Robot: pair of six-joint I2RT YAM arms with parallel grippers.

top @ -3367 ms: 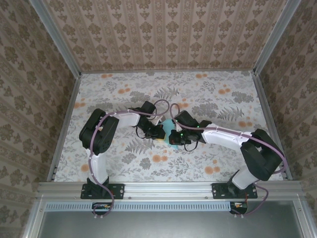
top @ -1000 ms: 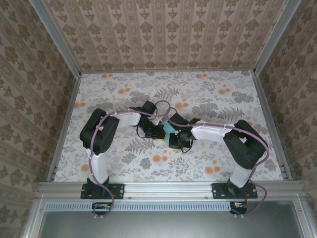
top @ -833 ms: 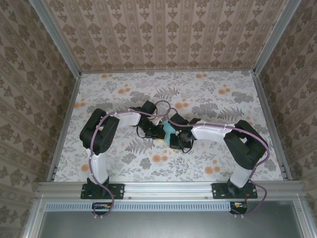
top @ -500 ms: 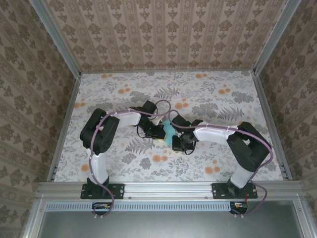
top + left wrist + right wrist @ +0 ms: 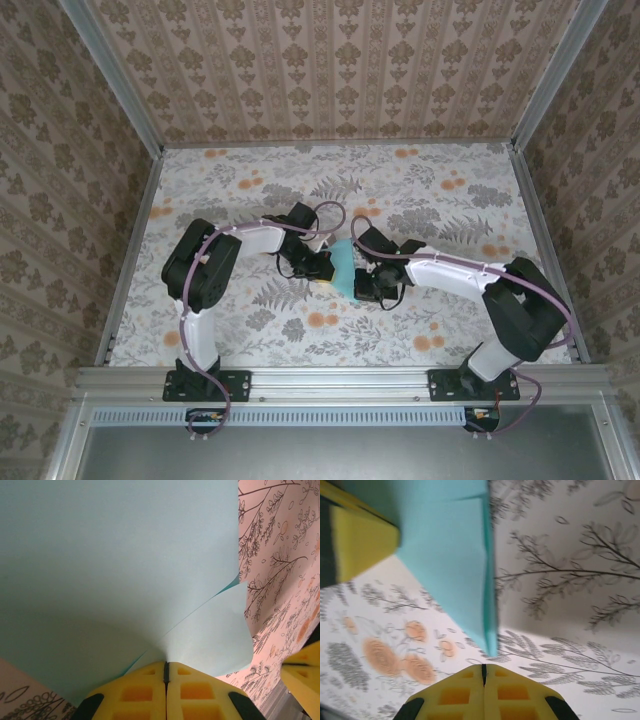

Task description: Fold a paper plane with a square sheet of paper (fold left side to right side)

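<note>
The light-turquoise sheet of paper is folded over and lying on the table between the two arms. In the left wrist view the paper spreads across most of the frame, and my left gripper is shut on its near edge. My left gripper sits at the paper's left side in the top view. My right gripper is just right of and nearer than the paper. From the right wrist, the paper ends in a pointed corner just ahead of my right gripper, which is shut with nothing between its fingers.
The floral tablecloth covers the table, with patterned walls on three sides and a metal rail at the near edge. One yellow finger of the left gripper shows at the upper left of the right wrist view.
The right arm's elbow has swung out to the right and its gripper has drawn slightly away from the paper, so more turquoise shows. The left arm has stayed put, still gripping the paper.
</note>
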